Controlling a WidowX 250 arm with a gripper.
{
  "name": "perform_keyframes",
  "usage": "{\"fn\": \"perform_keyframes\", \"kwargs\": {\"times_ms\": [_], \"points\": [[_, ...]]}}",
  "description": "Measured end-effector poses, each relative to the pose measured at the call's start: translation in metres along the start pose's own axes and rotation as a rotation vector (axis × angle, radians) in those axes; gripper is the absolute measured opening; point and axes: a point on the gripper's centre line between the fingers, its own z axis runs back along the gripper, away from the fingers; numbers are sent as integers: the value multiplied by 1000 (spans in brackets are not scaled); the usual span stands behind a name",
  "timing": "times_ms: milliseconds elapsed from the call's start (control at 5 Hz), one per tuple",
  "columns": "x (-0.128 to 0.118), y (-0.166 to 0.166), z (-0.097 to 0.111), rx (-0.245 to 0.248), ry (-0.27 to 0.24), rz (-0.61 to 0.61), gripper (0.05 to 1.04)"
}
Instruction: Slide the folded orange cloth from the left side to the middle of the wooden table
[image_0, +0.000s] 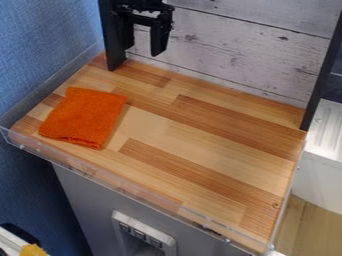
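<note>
My gripper (142, 46) hangs above the back left corner of the wooden tabletop (207, 145), in front of the whitewashed plank wall (234, 45) and beside the left black post (112, 42). Its two fingers stand apart, with nothing between them. The orange cloth (85, 117), folded, lies flat near the front left corner, well apart from my fingers. A second, right black post (322, 72) rises at the back right corner. A clear rim (120, 186) borders the front edge; below it is a grey cabinet front (87, 200) bearing a pale switch panel (142, 234). Blue wall covering (40, 45) flanks the left edge.
</note>
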Motion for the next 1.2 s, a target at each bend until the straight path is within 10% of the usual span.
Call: {"fn": "perform_keyframes", "kwargs": {"times_ms": [400,1200], "points": [[-19,9,-18,-8,14,-16,999],[-67,53,-16,28,-137,-1,999]]}}
